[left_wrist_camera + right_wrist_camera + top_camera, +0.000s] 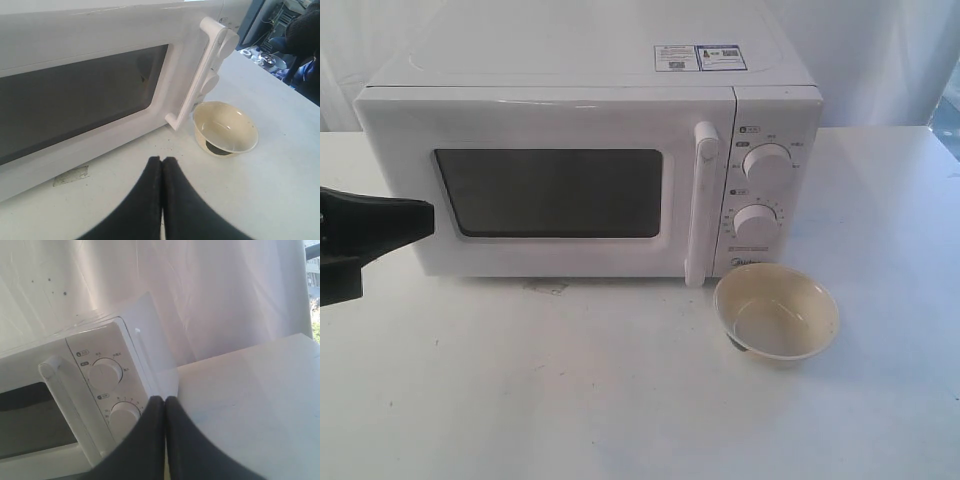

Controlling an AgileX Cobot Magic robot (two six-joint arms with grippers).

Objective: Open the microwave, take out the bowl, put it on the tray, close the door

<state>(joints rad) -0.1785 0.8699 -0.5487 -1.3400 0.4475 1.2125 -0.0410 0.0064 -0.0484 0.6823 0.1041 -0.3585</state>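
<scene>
The boxy white countertop microwave [570, 60] stands on the white table [620, 410] with its wide white door [545, 120] shut flush, dark window facing me. The small round cream-beige bowl [776, 315] is not inside but out on the table, upright and empty, just in front of the two round white knobs [766, 162] and near the foot of the vertical white bar handle [703, 200]; no tray shows in any view, so I cannot say the bowl has reached one.

The black left gripper [425, 218] has its fingers pressed together with nothing between them; it hovers in front of the door's left part, level with the window, tip aimed rightwards along the front and clear of the panel. The right gripper [164, 399] is likewise pressed together and empty; it is out of the wide view, and its own camera looks down on the handle and knob panel.

As I judge it, the next move turns on this: the bowl lies across nearly the whole door from the left gripper, lower and to the right, on the right arm's side; the right arm looks the nearer. The bowl is round, so its rim offers no preferred axis; the handle's long axis runs vertical, so jaws would have to spread and close across it sideways.
</scene>
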